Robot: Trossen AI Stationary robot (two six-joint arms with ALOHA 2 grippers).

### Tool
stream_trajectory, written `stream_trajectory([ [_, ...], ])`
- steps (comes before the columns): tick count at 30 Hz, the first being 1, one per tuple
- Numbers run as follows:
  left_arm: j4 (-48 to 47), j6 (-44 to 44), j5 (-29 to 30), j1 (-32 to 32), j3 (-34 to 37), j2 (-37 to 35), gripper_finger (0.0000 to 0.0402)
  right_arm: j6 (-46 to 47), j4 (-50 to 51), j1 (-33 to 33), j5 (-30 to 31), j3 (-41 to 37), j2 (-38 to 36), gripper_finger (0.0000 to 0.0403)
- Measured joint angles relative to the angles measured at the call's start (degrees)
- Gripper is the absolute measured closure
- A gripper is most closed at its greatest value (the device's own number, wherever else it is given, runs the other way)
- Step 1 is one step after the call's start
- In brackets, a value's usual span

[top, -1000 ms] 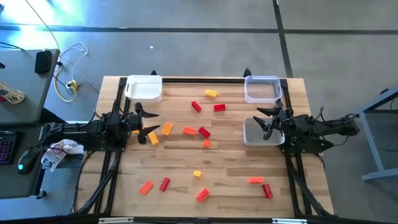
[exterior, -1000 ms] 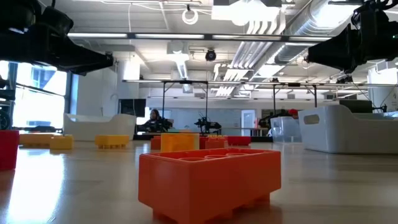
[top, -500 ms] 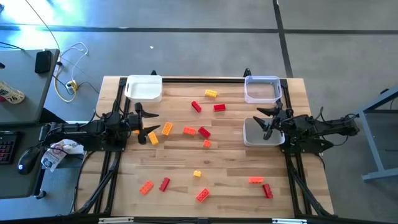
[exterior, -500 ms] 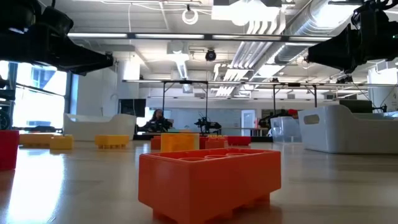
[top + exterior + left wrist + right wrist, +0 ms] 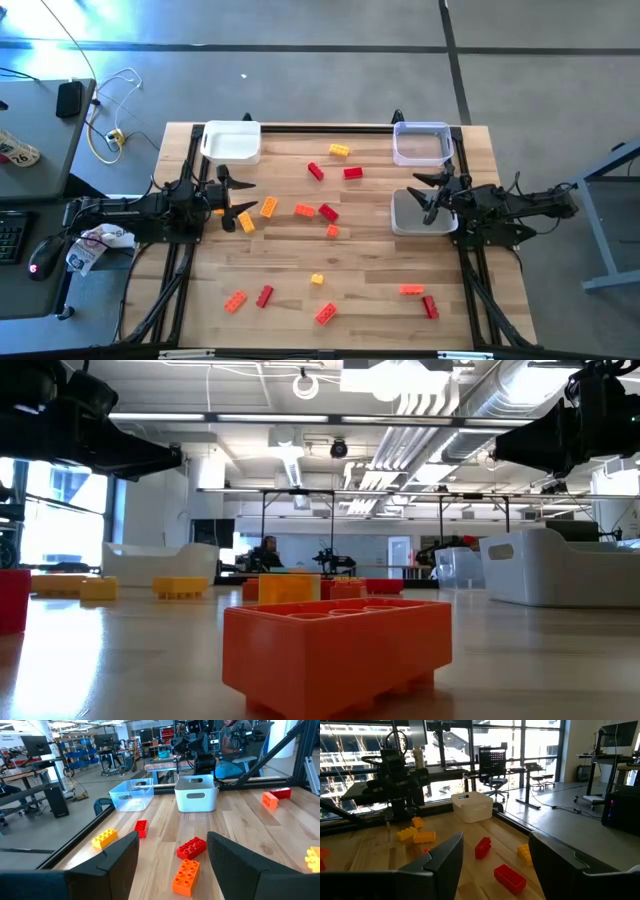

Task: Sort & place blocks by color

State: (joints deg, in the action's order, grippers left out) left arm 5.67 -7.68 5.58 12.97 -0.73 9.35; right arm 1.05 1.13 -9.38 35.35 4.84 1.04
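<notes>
Red, orange and yellow blocks (image 5: 304,210) lay scattered over the bench (image 5: 370,290), unsorted. At 9 o'clock the left hand (image 5: 233,201) waited open; at 3 o'clock the right hand (image 5: 432,195) hung open above a tray (image 5: 400,222). Low view: an orange block (image 5: 337,651) stood nearest. Wrist views: both hands empty, probably ready to pick.

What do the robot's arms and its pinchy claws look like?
Both arms are dark, almost black, built from chunky jointed pieces with thin black cables running along them. Each ends in a claw with two flat, dark, wedge-shaped fingers: the left gripper on one side of the wooden table, the right gripper on the other. No coloured markings show on them.
</notes>
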Motion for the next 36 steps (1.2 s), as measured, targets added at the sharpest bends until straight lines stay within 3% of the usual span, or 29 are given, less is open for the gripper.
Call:
stream_trajectory([
  [27, 0.15, 1.29, -0.02, 0.01, 0.0, 0.0, 0.0181, 0.38, -0.02, 0.0, -0.03, 0.0, 0.01, 0.0192],
  [33, 0.17, 5.87, -0.02, 0.02, 0.02, 0.02, 0.0181, 5.33, -0.07, 0.02, -3.18, 0.0, 0.02, 0.0192],
  [36, 0.17, 5.99, -0.03, 0.01, 0.0, 0.02, 0.0181, 9.46, -0.07, 0.02, -7.88, 0.0, 0.02, 0.0192],
])
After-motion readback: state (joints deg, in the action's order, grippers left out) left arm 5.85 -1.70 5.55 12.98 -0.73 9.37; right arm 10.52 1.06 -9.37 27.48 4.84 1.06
